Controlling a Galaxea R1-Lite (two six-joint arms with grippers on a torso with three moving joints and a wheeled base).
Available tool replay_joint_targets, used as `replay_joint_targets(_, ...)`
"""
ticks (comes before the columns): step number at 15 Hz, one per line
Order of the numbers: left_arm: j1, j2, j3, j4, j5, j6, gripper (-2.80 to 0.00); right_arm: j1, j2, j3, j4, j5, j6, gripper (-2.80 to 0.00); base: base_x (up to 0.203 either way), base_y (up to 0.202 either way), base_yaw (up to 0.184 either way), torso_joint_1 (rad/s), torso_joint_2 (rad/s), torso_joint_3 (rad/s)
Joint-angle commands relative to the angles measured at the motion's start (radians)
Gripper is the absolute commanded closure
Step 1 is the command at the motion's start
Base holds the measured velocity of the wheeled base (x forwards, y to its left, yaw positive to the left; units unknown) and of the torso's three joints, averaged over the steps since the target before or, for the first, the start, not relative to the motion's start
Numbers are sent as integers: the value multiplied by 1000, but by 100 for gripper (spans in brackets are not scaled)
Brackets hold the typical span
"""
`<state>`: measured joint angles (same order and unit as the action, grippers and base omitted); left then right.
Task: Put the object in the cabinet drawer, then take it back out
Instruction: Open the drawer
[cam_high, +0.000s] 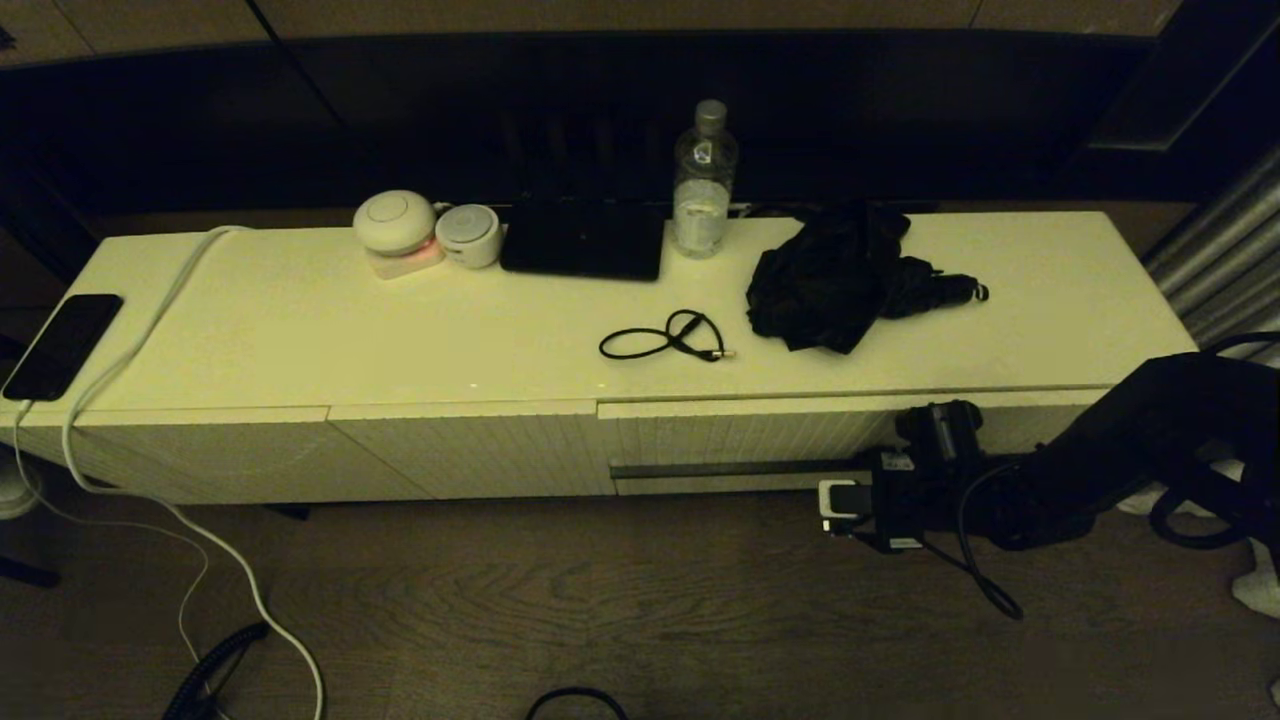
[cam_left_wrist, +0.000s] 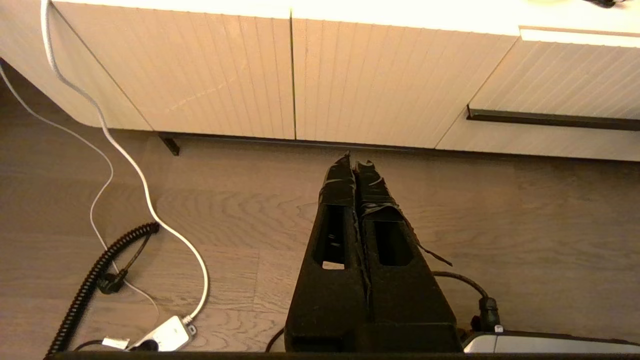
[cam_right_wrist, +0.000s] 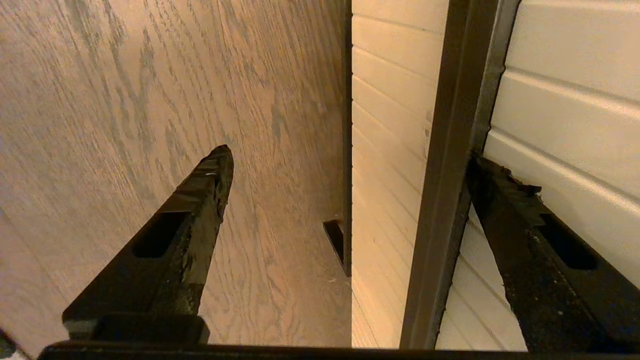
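Observation:
The cabinet drawer has a ribbed cream front and a long dark handle strip; it looks closed. My right gripper is partway along the strip. In the right wrist view this gripper is open and straddles the handle strip. One finger lies against the ribbed front on one side of the strip; the other finger hangs over the floor. A looped black cable and a folded black umbrella lie on the cabinet top. My left gripper is shut and empty, well above the floor.
On the top also stand a water bottle, a flat black device, two round white gadgets and a phone with a white cord. A power strip and a coiled black cord lie on the wooden floor.

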<state>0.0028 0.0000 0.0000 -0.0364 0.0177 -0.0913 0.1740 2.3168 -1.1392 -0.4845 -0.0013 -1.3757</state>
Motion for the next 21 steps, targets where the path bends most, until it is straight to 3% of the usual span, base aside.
replay_joint_targets(1, 0, -2, 0, 0, 1, -1, 0, -10, 19, -22, -8, -2, -8, -280, 0, 0, 0, 0, 0, 0)
replay_joint_targets(11, 0, -2, 0, 0, 1, -1, 0, -6, -31, 96, -6, -1, 34, -280, 0, 0, 0, 0, 0, 0)
replay_joint_targets(21, 0, -2, 0, 0, 1, -1, 0, 0, -90, 351, -65, 7, 70, -280, 0, 0, 0, 0, 0, 0)
